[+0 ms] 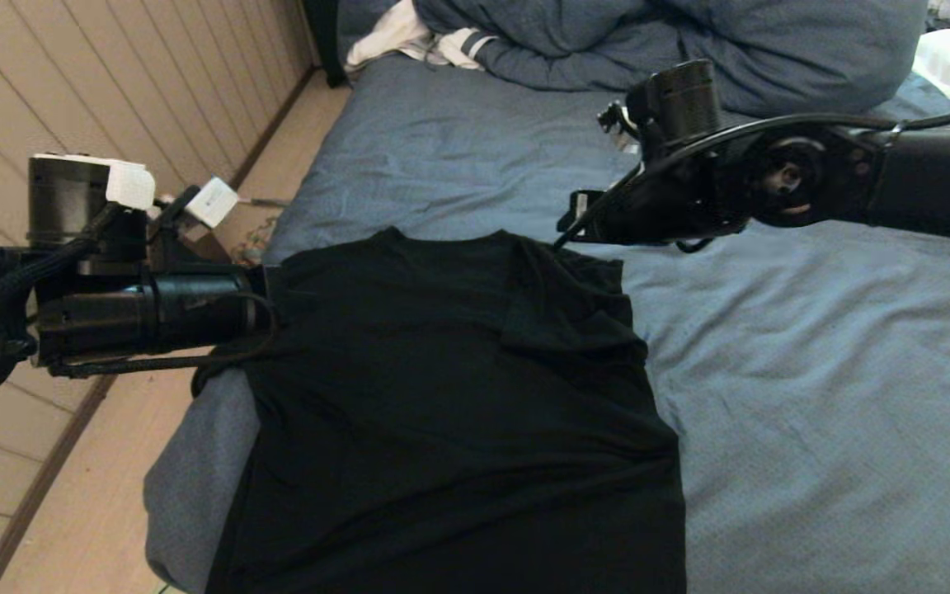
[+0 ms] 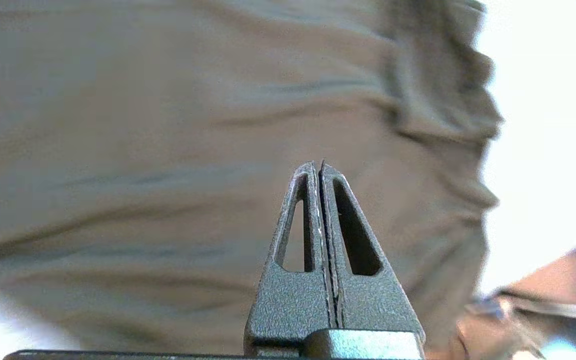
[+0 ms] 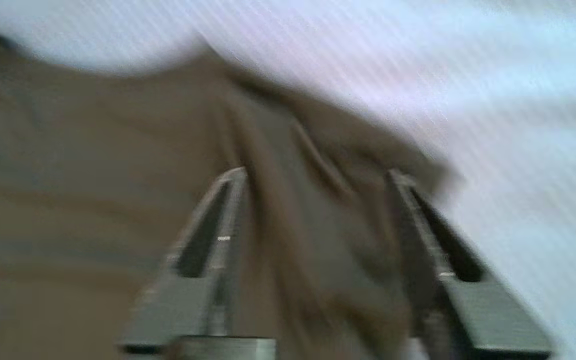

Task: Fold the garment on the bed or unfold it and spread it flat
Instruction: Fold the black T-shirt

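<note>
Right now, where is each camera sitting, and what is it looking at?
Head view: up on the robot's head, looking down at the bed and the black T-shirt; both arms show.
Left wrist view: behind the left tool, shut, facing cloth.
Right wrist view: behind the right tool, open, over a shirt fold, sheet beside it.
All three share the T-shirt.

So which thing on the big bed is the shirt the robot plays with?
Find the wide mattress in its wrinkled slate-blue sheet. On its near left part lies a flat black short-sleeved T-shirt. It is plain black and spread out, unlike the puffy blue duvet and white striped clothing far behind.
</note>
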Motion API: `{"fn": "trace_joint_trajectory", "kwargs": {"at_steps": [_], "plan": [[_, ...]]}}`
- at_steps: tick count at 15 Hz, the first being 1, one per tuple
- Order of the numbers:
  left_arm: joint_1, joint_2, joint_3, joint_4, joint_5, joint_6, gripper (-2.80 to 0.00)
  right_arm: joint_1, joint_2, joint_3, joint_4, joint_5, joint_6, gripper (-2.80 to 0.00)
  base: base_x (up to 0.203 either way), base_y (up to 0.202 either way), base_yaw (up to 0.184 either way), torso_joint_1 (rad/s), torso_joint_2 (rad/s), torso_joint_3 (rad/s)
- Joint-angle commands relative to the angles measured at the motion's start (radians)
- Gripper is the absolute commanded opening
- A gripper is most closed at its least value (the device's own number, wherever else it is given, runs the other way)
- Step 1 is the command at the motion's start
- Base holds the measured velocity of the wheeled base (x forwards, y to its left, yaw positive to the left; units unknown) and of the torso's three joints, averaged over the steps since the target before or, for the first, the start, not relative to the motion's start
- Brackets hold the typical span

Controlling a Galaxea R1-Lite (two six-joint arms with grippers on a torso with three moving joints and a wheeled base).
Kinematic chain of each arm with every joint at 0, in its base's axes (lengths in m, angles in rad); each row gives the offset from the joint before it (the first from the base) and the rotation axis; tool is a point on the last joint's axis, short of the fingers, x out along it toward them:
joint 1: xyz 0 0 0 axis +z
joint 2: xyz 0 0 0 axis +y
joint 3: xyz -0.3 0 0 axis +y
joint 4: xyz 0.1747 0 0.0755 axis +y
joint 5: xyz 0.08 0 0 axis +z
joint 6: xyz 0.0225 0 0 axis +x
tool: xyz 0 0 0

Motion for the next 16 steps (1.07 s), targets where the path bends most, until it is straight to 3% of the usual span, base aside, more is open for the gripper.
{"fn": "trace_joint_trajectory", "kwargs": {"at_steps": [1,4,7,10,16], "plan": [[-0.093,0.014,-0.096,0.07,-0.001,-0.004,-2.8,-0.046,-0.095,0.004,0.229,0.007,0.045,-2.8,0.0,0.0,0.0,0.0,0.0,0.0],[-0.251,0.09,-0.244,0.215,0.0,-0.008,-2.8,-0.092,-0.133,0.041,0.312,0.092,0.128,-2.8,0.0,0.0,0.0,0.0,0.0,0.0],[-0.392,0.211,-0.363,0.241,0.052,-0.013,-2.8,-0.095,-0.109,0.083,0.33,0.145,0.176,-2.8,0.0,0.0,0.0,0.0,0.0,0.0],[-0.465,0.348,-0.47,0.238,0.076,-0.018,-2.8,-0.091,-0.066,0.091,0.33,0.169,0.189,-2.8,0.0,0.0,0.0,0.0,0.0,0.0],[-0.56,0.481,-0.493,0.216,0.078,-0.022,-2.8,-0.078,0.031,0.006,0.325,0.193,0.202,-2.8,0.0,0.0,0.0,0.0,0.0,0.0]]}}
